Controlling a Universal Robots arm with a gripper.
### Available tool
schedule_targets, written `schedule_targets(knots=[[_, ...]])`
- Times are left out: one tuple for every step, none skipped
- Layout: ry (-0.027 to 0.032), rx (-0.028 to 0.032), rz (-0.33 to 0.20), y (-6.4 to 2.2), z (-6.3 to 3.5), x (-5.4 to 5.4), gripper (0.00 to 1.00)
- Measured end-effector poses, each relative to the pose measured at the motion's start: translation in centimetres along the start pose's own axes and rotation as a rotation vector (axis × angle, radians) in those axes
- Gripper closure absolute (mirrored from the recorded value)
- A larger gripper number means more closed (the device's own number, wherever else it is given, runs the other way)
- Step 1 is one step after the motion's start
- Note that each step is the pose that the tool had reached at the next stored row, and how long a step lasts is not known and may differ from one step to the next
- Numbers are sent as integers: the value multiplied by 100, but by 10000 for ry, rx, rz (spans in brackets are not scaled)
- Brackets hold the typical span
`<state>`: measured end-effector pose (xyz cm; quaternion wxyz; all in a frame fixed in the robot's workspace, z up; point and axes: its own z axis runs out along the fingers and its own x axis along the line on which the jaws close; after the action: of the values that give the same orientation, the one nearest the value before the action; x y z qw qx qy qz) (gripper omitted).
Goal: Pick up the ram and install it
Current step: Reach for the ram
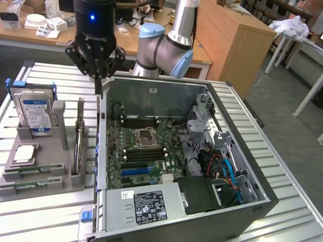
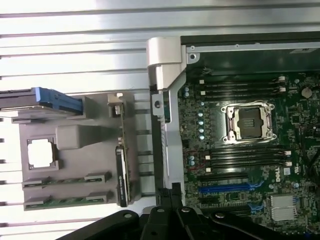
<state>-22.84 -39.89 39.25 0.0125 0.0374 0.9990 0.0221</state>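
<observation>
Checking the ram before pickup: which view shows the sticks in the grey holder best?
The wrist view: it looks straight down on both ram sticks in the grey holder. The exterior view shows them obliquely, as thin green strips.

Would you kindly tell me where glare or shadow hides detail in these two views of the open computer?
Wrist view: the ribbed table blows out to white, and so does the processor chip in the gray holder; the motherboard is evenly lit. Exterior view: milder glare on the table's slats; the case is shadowed around its cables.
</observation>
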Motion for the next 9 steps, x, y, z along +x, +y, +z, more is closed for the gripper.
schedule_targets(knots=[[1,0,0,-2,-1,24,89],[1,1,1,-4,-1,49,89],[0,0,2,-5,-2,73,89],[0,0,1,-7,-2,98,89],[1,0,1,-9,-2,121,89],[1,1,1,-11,-3,144,89],[0,0,0,-13,-3,168,89],[1,0,0,-14,-4,192,89],[1,0,0,-16,-5,216,89]])
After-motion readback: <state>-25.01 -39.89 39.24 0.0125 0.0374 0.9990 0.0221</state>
